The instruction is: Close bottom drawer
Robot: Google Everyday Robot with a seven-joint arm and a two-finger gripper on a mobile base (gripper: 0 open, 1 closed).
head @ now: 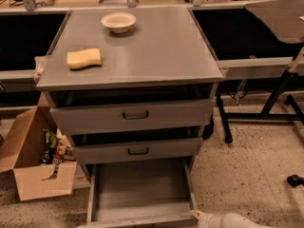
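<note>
The bottom drawer (140, 186) of the grey cabinet is pulled far out, and its flat grey tray floor is bare. Its front panel lies at the bottom edge of the camera view and its handle is out of view. My white arm comes in from the bottom right, and my gripper (198, 216) sits by the drawer's front right corner, mostly cut off by the frame's edge. The middle drawer (137, 150) and top drawer (134, 113) stand slightly ajar, each with a black bail handle.
A yellow sponge (84, 58) and a white bowl (118, 22) rest on the cabinet top (156, 56). An open cardboard box (38, 163) of items stands left of the cabinet. Black table legs (266, 110) stand to the right on the speckled floor.
</note>
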